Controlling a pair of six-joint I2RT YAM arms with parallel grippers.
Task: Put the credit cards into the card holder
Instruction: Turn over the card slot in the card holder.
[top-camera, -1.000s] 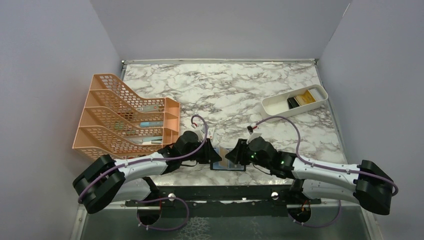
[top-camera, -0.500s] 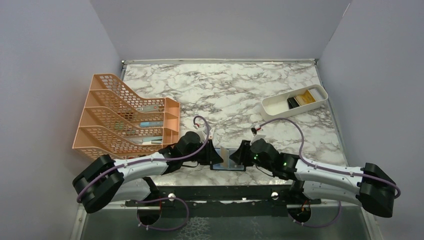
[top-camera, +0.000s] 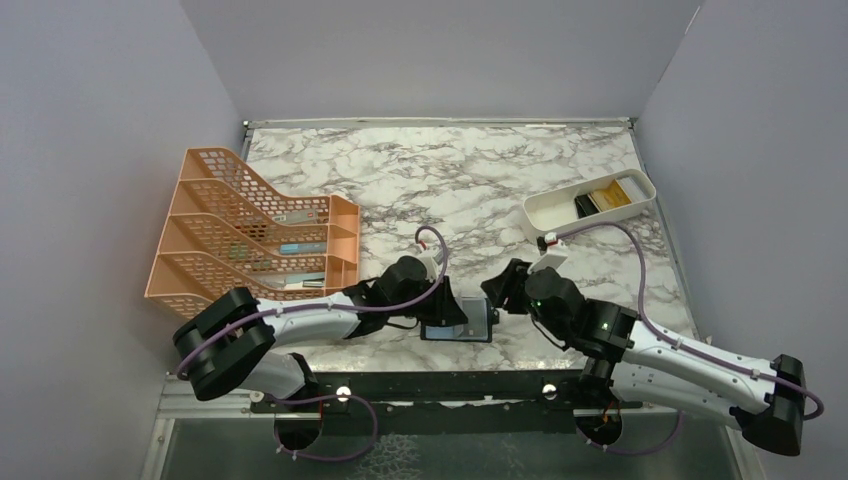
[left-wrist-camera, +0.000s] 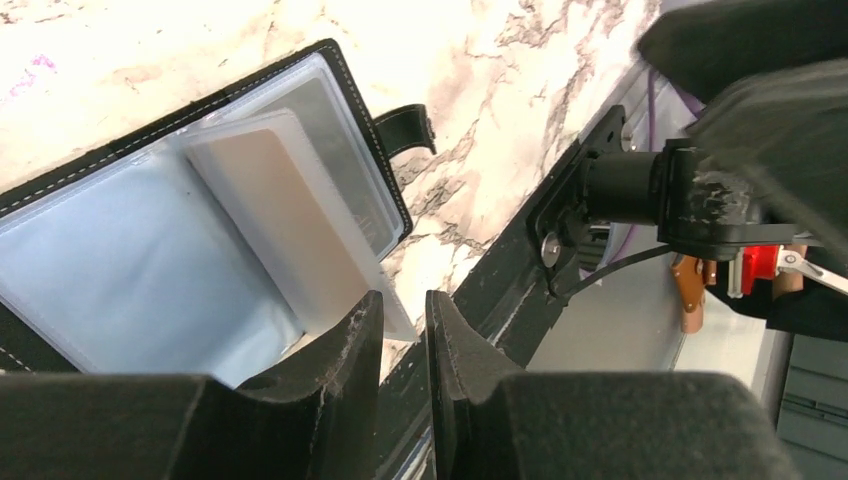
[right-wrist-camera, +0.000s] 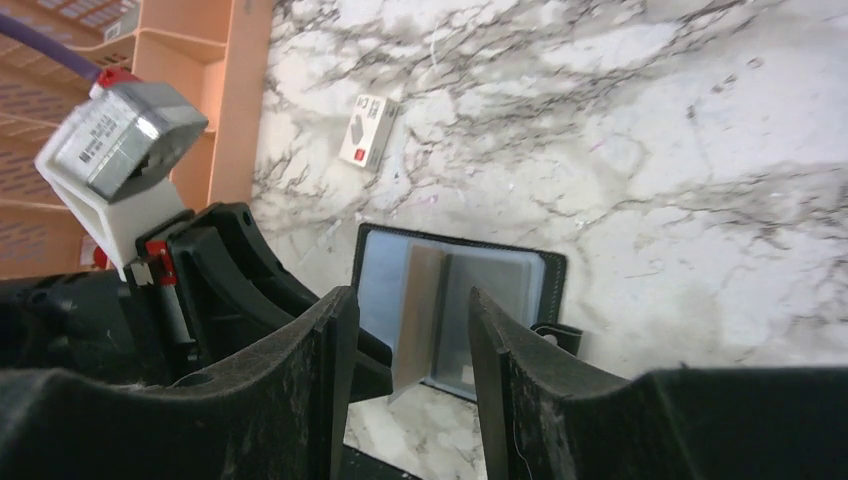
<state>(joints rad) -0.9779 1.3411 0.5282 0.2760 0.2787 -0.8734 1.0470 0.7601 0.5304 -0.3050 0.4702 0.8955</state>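
Note:
The card holder (top-camera: 474, 326) lies open near the table's front edge, its blue-grey lining and clear sleeves facing up (left-wrist-camera: 120, 270). One sleeve page stands half raised (right-wrist-camera: 420, 300). My left gripper (top-camera: 452, 312) rests low at the holder's near edge; its jaws (left-wrist-camera: 403, 300) stand a narrow gap apart with nothing clamped. My right gripper (top-camera: 497, 289) hovers open and empty just right of and above the holder (right-wrist-camera: 405, 300). The black card (top-camera: 585, 205) and the yellow-gold card (top-camera: 616, 193) lie in the white tray (top-camera: 545, 216) at the far right.
An orange mesh file rack (top-camera: 250, 230) stands at the left, close behind my left arm. A small white piece with a red mark (right-wrist-camera: 368, 130) lies on the marble behind the holder. The black front rail (top-camera: 440, 385) runs just below the holder.
My right gripper has lifted off the holder and drawn back to the right. My left gripper has slid right onto the holder's near edge. The holder lies more exposed.

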